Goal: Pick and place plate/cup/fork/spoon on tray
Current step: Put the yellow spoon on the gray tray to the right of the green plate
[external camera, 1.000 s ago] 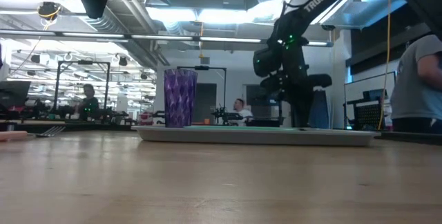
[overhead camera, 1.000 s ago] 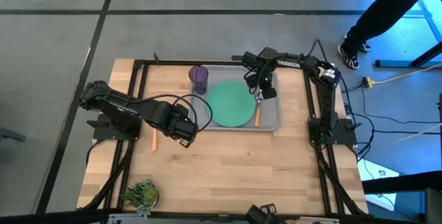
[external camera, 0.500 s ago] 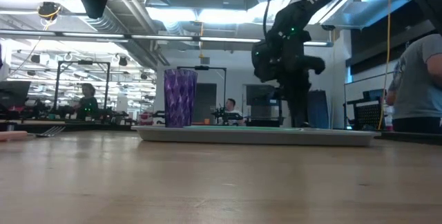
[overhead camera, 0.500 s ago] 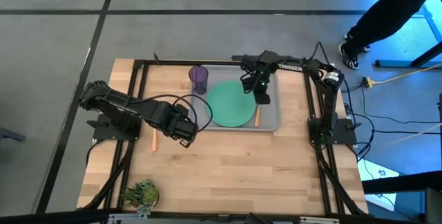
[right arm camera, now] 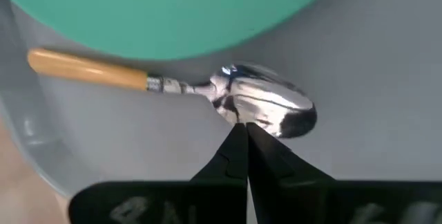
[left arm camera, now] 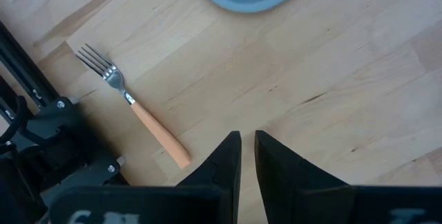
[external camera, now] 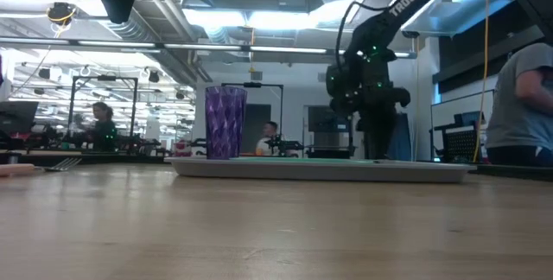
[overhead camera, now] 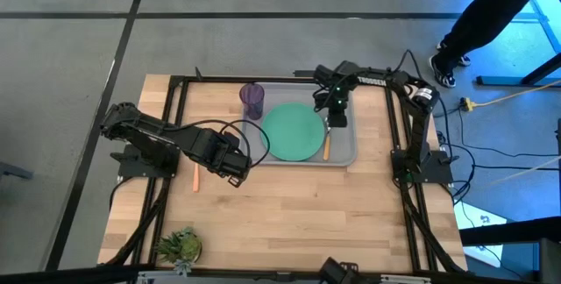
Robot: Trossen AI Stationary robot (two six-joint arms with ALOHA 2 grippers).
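Observation:
The grey tray [overhead camera: 349,156] holds the mint-green plate [overhead camera: 292,131], the purple cup [overhead camera: 252,100] standing upright at its far left corner, and the spoon [overhead camera: 327,144] lying flat to the right of the plate. The fork [left arm camera: 135,106] lies flat on the wood left of the tray, beside the left arm. My right gripper [right arm camera: 242,128] is shut, right over the spoon's bowl [right arm camera: 269,106]. My left gripper [left arm camera: 247,137] waits over bare wood near the tray's near left corner, its fingers almost together and empty. My right gripper points down with its shut tips at the near edge of the spoon's bowl [right arm camera: 238,113], by the neck. I cannot tell whether the tips touch it. The spoon lies flat on the tray floor, its orange handle [right arm camera: 86,68] alongside the plate's rim.
A small green plant [overhead camera: 180,247] stands at the table's near left corner. A black frame runs along the table's left, right and far sides. A person [overhead camera: 491,12] stands beyond the far right corner. Bare wood lies between the tray and the near edge.
My right gripper has stayed over the tray's right part, swinging a little toward the table's left and then back toward the right. The plate, cup, spoon and fork have kept their places.

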